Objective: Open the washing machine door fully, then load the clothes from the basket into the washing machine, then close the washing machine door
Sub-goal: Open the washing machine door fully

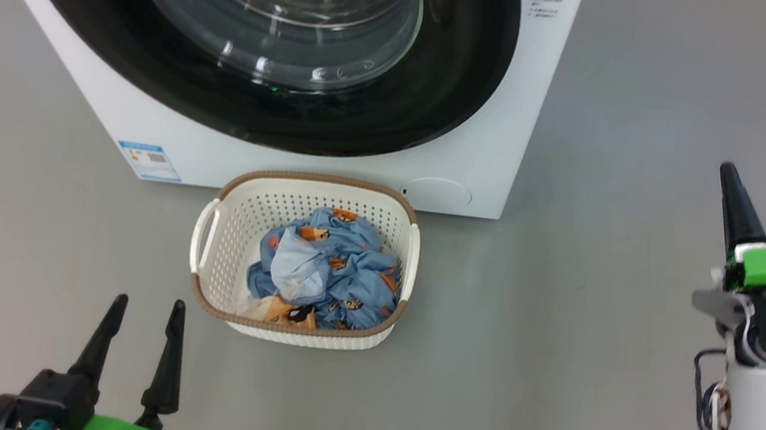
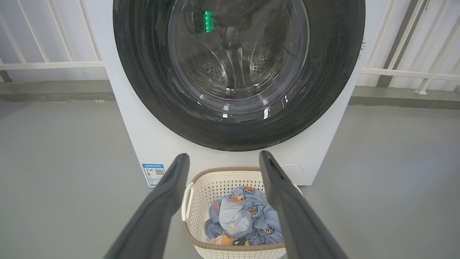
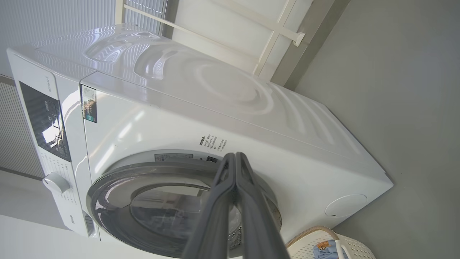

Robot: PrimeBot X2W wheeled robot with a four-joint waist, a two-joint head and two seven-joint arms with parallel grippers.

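right wrist view | washing machine door [image 3: 161, 205] slightly ajar | right gripper [image 3: 234, 155] closed, left gripper [image 1: 148, 305] spread, both empty | door to be hooked, swung fully wide

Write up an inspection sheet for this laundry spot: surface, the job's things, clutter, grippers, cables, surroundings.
Surface: smooth grey floor.
Job's things: white washing machine with its black-rimmed door slightly ajar; basket on the floor just in front of it; clothes bunched inside the basket.
Clutter: nothing seen.
Grippers: left gripper open and holding nothing, near the basket's left side; right gripper shut on nothing, pointing at the door's edge.
Cables: black cable looping beside the right wrist.
Surroundings: white railing behind the machine; blue sticker low on its front.
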